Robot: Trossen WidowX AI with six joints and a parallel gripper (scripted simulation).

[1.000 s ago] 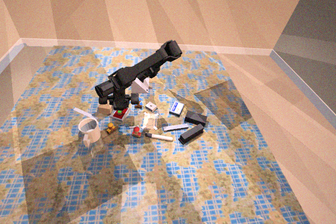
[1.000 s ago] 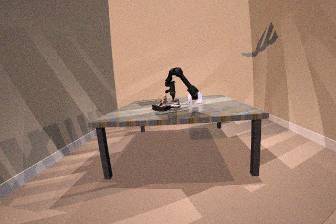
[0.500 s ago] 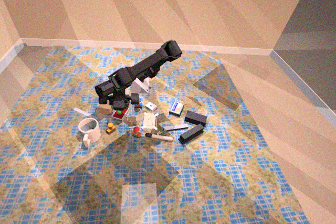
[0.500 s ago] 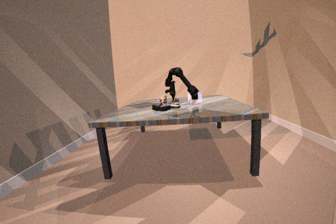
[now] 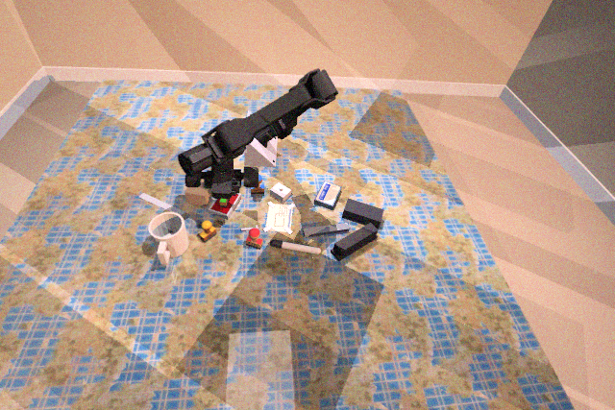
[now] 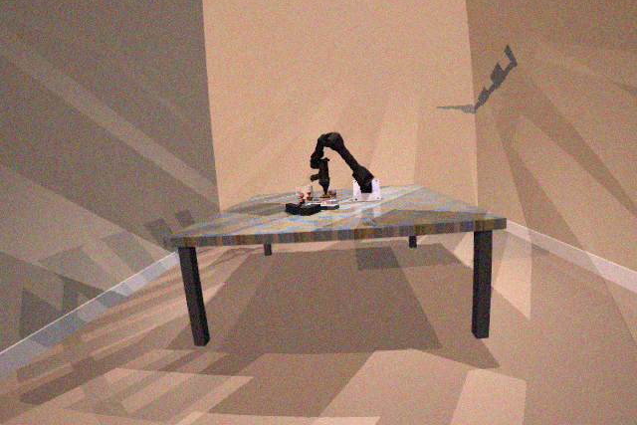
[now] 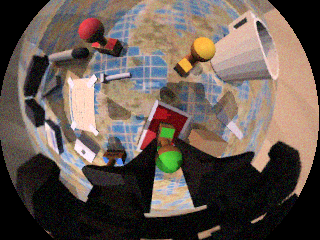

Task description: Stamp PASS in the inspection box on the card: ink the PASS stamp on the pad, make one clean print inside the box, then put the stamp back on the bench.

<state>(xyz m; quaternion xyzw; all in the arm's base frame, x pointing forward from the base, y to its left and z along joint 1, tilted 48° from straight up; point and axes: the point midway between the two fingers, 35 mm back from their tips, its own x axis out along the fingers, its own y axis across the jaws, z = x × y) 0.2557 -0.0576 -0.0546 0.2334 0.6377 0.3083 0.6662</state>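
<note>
My gripper (image 5: 223, 193) (image 6: 325, 193) (image 7: 166, 140) is shut on the green stamp (image 5: 223, 202) (image 7: 169, 161), which has a green ball knob and a green-topped base. The stamp is upright over the red ink pad (image 5: 230, 205) (image 7: 164, 116), within its outline in the top view. Whether its underside touches the pad is hidden. The white card (image 5: 279, 217) (image 7: 82, 105) lies apart from the pad, held at its corners, with printed lines and a box outline. Whether the box holds a print is too small to tell.
A red stamp (image 5: 254, 237) (image 7: 91, 31), a yellow stamp (image 5: 207, 229) (image 7: 203, 49) and a blue stamp (image 5: 257, 190) stand around. A mug (image 5: 171, 239) (image 7: 240, 55), a marker (image 5: 300, 247), a wooden block (image 5: 197, 195) (image 7: 206, 142), a small white box (image 5: 281, 191) and dark blocks (image 5: 362, 211) also lie near.
</note>
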